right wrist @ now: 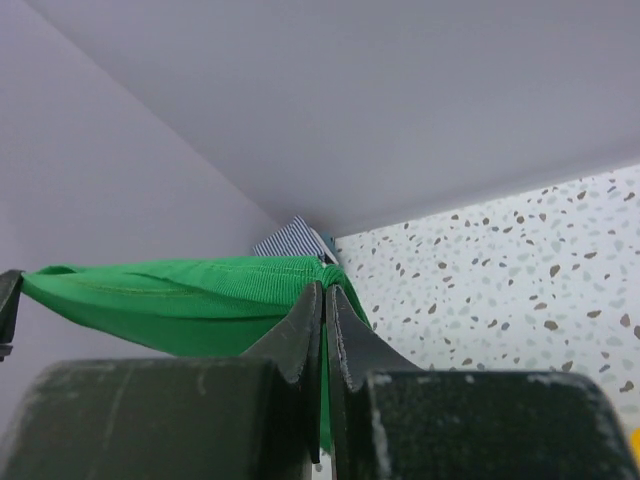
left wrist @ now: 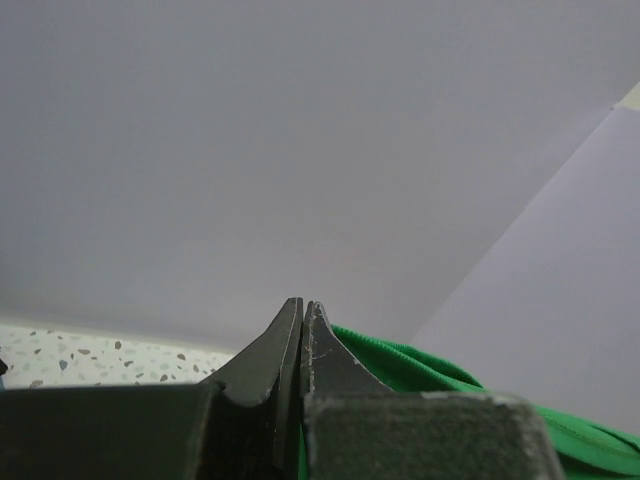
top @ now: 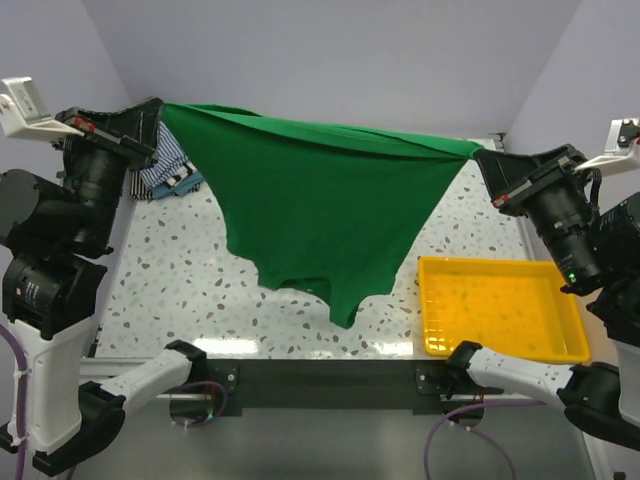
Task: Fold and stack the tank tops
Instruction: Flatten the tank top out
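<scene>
Green tank top point(top: 320, 200): stretched taut in the air between left gripper point(top: 158, 112) and right gripper point(top: 478, 156), both clamped shut on its upper corners, body hanging below them. Risk: either thin pinch may slip under the tension, dropping that side crumpled. The hanging hem may also drag onto the yellow tray point(top: 500, 305) below the right gripper.

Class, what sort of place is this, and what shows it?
Likely a robotics lab bench: the left gripper and right gripper stretch a green top above a speckled table, with bare walls around.
</scene>
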`<state>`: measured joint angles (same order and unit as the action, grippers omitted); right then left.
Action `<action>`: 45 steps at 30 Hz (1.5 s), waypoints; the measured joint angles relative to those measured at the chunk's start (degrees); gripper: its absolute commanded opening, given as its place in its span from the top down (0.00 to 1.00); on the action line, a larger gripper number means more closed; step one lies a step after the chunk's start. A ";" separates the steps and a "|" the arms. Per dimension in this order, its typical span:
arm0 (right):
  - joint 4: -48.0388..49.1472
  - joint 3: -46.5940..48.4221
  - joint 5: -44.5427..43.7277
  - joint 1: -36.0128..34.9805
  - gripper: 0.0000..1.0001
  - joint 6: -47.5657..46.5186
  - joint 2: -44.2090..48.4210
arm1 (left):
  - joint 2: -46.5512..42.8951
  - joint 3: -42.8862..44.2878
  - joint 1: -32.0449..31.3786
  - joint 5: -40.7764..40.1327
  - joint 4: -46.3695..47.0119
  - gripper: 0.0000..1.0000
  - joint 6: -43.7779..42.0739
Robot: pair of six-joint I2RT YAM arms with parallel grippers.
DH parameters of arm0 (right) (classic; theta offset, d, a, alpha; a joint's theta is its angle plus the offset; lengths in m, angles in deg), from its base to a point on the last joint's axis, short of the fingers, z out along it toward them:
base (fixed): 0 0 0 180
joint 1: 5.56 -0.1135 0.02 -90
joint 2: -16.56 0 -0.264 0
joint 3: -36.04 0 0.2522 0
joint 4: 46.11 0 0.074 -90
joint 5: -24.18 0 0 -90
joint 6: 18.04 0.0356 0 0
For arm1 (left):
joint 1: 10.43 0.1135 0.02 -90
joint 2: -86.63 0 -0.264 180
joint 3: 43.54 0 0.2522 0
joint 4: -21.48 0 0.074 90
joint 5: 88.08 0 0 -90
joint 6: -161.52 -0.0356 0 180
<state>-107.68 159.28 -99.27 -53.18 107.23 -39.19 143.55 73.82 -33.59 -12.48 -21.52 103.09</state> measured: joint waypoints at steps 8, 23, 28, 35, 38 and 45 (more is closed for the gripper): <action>4.20 1.90 1.29 1.49 1.00 -3.43 -10.38 | 4.94 -1.25 0.31 -1.77 3.08 1.00 -1.22; 9.81 34.71 38.16 29.00 1.00 4.24 -56.41 | 49.92 29.79 16.96 19.26 10.29 1.00 -2.73; 17.27 18.60 40.22 31.28 1.00 6.12 -42.62 | 41.44 23.06 22.86 25.16 16.37 1.00 -2.69; 32.06 -18.47 42.88 30.97 1.00 9.51 -24.85 | 17.44 -17.59 23.02 29.20 30.99 0.99 -0.48; 35.98 -36.02 43.82 30.97 1.00 11.45 -23.15 | 11.04 -37.35 23.04 30.34 34.07 1.00 3.39; 37.18 -70.44 46.60 30.95 1.00 15.17 -22.45 | 6.01 -78.55 23.08 31.19 30.88 0.99 10.40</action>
<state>-70.51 88.83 -52.67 -22.23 122.40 -61.64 149.56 -4.74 -10.51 18.71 9.37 113.50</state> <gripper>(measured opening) 0.011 0.020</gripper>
